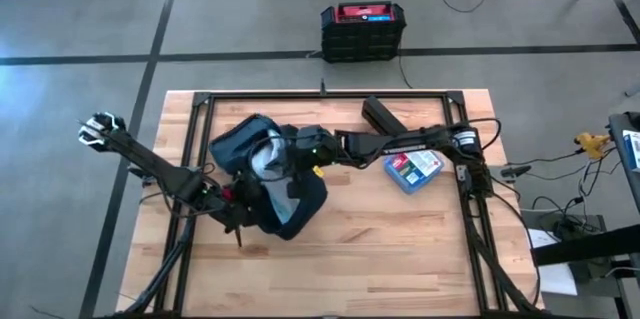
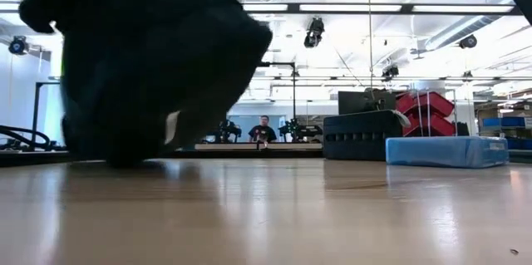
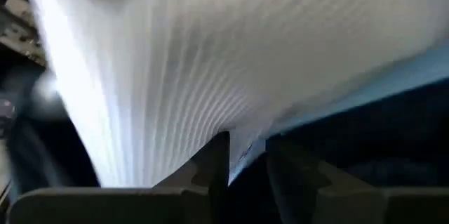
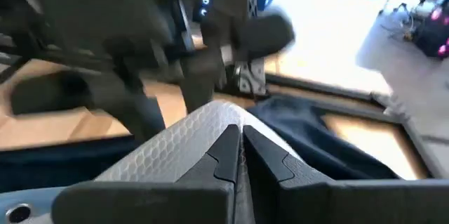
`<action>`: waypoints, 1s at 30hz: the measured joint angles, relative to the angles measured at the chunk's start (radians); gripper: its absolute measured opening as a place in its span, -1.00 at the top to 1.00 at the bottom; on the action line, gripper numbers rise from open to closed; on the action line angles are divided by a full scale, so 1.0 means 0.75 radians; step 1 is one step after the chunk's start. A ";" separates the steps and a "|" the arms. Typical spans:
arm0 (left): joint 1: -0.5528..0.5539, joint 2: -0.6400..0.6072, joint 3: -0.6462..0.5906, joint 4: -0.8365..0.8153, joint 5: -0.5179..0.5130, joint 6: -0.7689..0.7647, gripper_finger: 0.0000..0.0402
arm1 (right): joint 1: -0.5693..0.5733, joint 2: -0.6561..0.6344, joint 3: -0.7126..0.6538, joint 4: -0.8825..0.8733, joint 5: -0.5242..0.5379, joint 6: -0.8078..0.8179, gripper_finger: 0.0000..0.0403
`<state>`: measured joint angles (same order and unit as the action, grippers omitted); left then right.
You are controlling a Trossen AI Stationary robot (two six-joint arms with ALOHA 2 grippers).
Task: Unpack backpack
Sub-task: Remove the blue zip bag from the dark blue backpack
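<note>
The rectangular light wooden worktop carries a black metal frame along its edges. The dark navy soft fabric backpack lies on the left-centre part of the worktop, between the two arms, with its light grey ribbed lining exposed at the opening. In the low view the backpack fills the upper left, with its lower edge close to the worktop surface.

The left gripper is at the near-left edge of the backpack. In the left wrist view its fingers are clamped on a fold of the lining and a light blue hem.

The right gripper reaches from the right into the top of the backpack. In the right wrist view its fingers are pressed together on a ridge of the grey lining.

A flat light blue box with a red label lies on the worktop just on the near side of the right forearm. A black hard crate with a red top stands on the grey floor beyond the worktop.

In the low view a person shows far off in the room.
</note>
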<state>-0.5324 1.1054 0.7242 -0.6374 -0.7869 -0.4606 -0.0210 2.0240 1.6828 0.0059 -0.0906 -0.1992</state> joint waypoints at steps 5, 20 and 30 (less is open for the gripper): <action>-0.053 -0.002 -0.008 0.005 0.000 -0.033 0.60 | -0.015 0.050 -0.154 0.336 0.062 0.109 1.00; -0.150 0.204 -0.201 0.649 0.119 -0.006 0.60 | -0.078 0.195 -0.214 0.688 0.261 0.252 1.00; -0.150 0.377 -0.233 0.647 0.108 -0.234 0.60 | -0.057 0.157 -0.216 0.634 0.251 0.198 1.00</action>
<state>-0.6449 1.3884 0.5496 -0.1525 -0.7059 -0.6361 -0.0635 2.1416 1.5208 0.4813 0.0975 -0.0508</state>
